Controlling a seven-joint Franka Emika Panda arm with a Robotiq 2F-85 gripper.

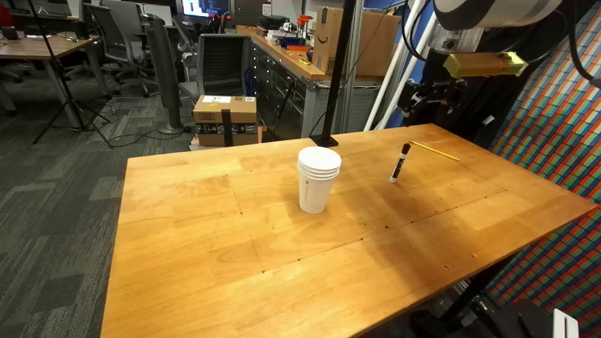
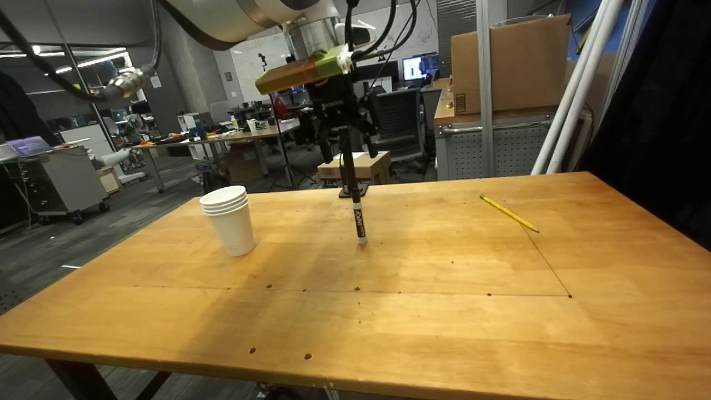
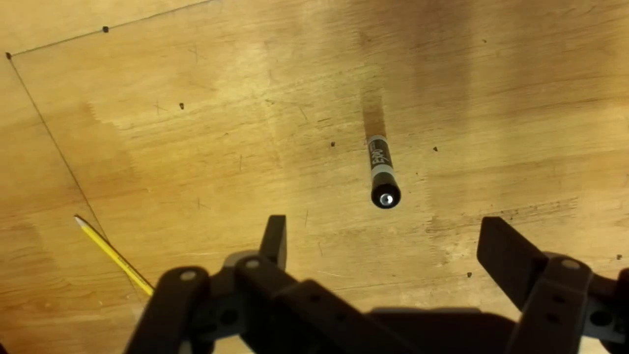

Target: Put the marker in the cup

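The marker, black with white bands, stands upright on its white end with the black cap up. It shows in both exterior views (image 1: 398, 164) (image 2: 359, 222) and in the wrist view (image 3: 379, 153). The cup, plain white and in a nested stack, stands upright on the table in both exterior views (image 1: 315, 192) (image 2: 230, 229). It is out of the wrist view. My gripper (image 2: 349, 155) is open and empty, above the marker and apart from it. In the wrist view, the marker's cap lies just ahead of the gap between the fingertips (image 3: 383, 219).
A yellow pencil (image 1: 434, 150) lies on the wooden table (image 1: 211, 244), farther from the cup than the marker is; it also shows in the wrist view (image 3: 113, 255). A black pole (image 1: 339, 70) stands on a base at the table's edge. Cardboard boxes (image 1: 225, 115) stand beyond the table.
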